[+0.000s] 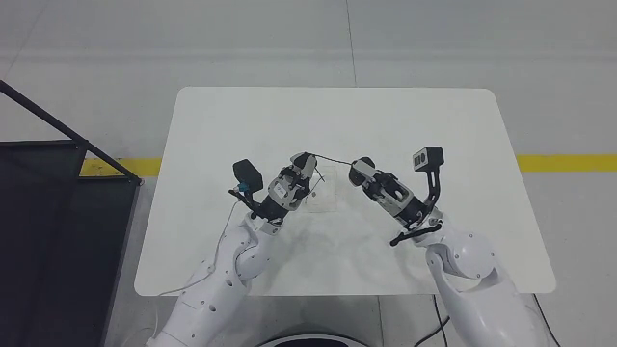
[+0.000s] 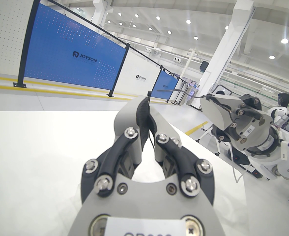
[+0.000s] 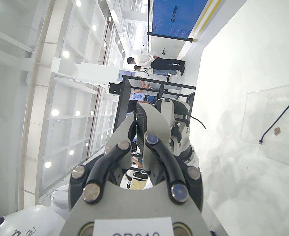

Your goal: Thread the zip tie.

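The left pincer [image 2: 145, 105] is pressed together on the zip tie [image 2: 149, 94], whose head pokes out past its tips. The right pincer [image 3: 137, 115] pinches a second zip tie. That tie stretches across to the left one, above the worktop [image 1: 434, 125], likely so the end can go through the head. Behind each pincer sits a white sticker [image 3: 133, 227]; its writing is cut off.
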